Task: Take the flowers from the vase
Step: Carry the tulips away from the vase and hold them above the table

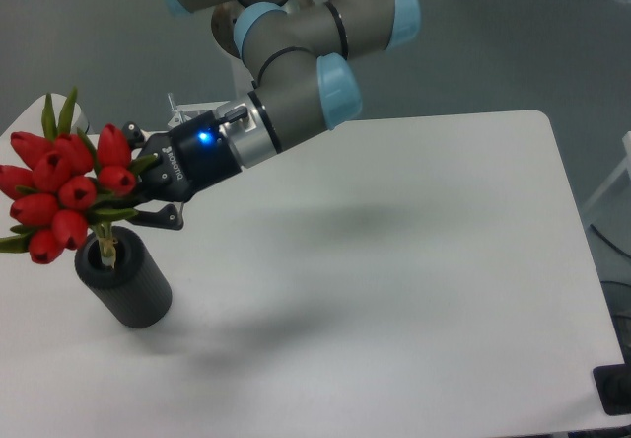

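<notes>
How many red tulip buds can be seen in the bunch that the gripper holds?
About 10 visible in the flowers: one at the top left, two at the top middle and right, one at the far left, two in the centre, one at the right, three low down. Others may be hidden behind.

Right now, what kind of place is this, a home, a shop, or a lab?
Most likely a robotics lab or test cell. A bare white table on a plain grey floor holds only a black vase, and an industrial arm's gripper is lifting red flowers from it.
</notes>
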